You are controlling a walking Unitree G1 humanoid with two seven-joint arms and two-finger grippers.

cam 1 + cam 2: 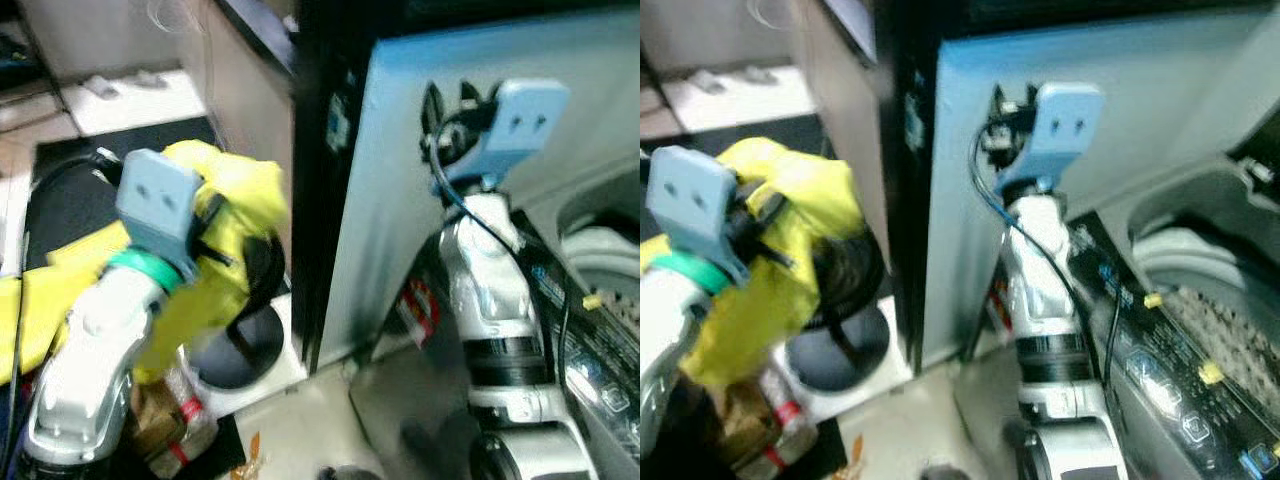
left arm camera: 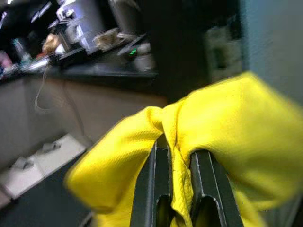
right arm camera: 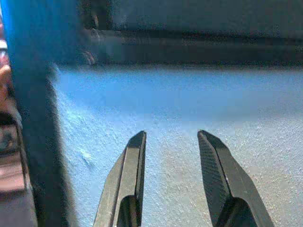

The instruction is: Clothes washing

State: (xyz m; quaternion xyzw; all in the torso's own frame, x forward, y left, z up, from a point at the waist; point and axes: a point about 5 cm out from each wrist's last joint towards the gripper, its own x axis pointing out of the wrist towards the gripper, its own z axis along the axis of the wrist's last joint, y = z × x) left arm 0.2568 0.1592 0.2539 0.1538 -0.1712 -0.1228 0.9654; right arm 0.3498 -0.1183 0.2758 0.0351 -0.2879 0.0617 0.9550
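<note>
— Visibility report?
— Blurred; my left end effector (image 2: 182,189) is partly buried in one yellow garment (image 2: 227,127), clamped on a fold, raised beside the washing machine (image 1: 1180,330).
— And the right end effector (image 3: 173,184)?
— Fingers apart, empty, facing a bluish-white upright surface (image 1: 400,180). Drum cut off.

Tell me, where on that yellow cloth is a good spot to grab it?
A bunched fold near its top, as the left gripper does now: the yellow cloth is pinched between both fingers there, coming from below. A gathered ridge gives thickness to clamp; the loose hanging parts would likely slip.
</note>
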